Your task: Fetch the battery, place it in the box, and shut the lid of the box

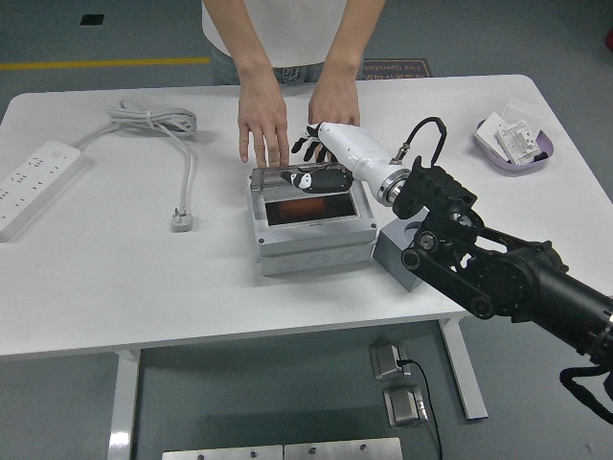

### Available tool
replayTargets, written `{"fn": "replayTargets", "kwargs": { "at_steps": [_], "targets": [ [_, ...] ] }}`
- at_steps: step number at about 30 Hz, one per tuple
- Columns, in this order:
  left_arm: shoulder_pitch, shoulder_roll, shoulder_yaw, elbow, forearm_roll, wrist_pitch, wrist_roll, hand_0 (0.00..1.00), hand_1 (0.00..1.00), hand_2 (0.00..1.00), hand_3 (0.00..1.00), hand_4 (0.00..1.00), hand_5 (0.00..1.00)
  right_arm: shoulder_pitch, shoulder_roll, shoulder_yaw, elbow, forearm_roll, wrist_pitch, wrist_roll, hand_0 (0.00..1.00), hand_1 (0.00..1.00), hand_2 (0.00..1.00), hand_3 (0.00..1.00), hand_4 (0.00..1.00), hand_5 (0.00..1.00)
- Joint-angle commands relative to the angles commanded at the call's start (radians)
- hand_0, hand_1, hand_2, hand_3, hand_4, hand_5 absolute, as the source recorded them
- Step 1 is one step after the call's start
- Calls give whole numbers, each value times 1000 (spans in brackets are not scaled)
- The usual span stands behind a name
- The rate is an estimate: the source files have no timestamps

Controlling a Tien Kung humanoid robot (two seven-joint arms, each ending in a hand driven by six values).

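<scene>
White table [115,287] on grey floor, a yellow line at upper left. Far left: power strip [34,177], its cable [158,125] and plug [181,220] trailing right. Centre: grey box [311,230], orange battery [305,208] inside, lid [305,178] tipped low over the back edge. Person's hands [263,120] rest flat behind it. Right hand [321,163] presses on the lid, fingers extended, clasping nothing. Grey block [397,257] beside the box. Upper right: purple tray [512,158] holding small white packets.
</scene>
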Motion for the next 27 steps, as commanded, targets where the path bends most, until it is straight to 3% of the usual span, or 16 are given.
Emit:
{"fn": "replayTargets", "kwargs": {
  "at_steps": [11, 20, 27],
  "targets": [
    [2, -4, 0, 0, -2, -1, 0, 681, 678, 663, 770, 737, 438, -35, -12, 1, 64, -40, 25, -41, 427, 482, 548, 674, 799, 519],
    [3, -4, 2, 0, -1, -2, 1, 680, 678, 663, 770, 737, 437, -43, -12, 12, 75, -61, 40, -63, 424, 475, 545, 679, 800, 521],
    [4, -6, 1, 0, -1, -2, 1, 680, 678, 661, 770, 736, 437, -72, -18, 82, 102, -102, 67, -80, 423, 467, 528, 698, 800, 516]
  ]
}}
